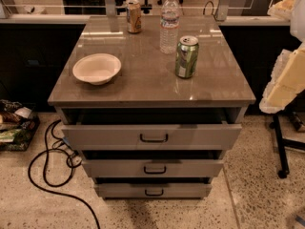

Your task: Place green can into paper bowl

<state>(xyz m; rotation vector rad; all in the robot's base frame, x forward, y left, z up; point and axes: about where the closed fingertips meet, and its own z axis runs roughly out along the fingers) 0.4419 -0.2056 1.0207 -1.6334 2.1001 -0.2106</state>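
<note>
The green can [187, 57] stands upright on the right side of the grey cabinet top [143, 82], its silver top and pull tab showing. The off-white paper bowl [96, 68] sits empty on the left side of the top, well apart from the can. My gripper [284, 80] shows as a pale cream shape at the right edge of the view. It is off the cabinet's right side, clear of the can and holding nothing that I can see.
A clear water bottle [169, 23] stands just behind the can, and an orange-brown can [134, 16] at the back. Three drawers [152, 137] below the top are pulled partly out. A black cable [52, 171] lies on the floor at left. A black stand [281, 147] is at right.
</note>
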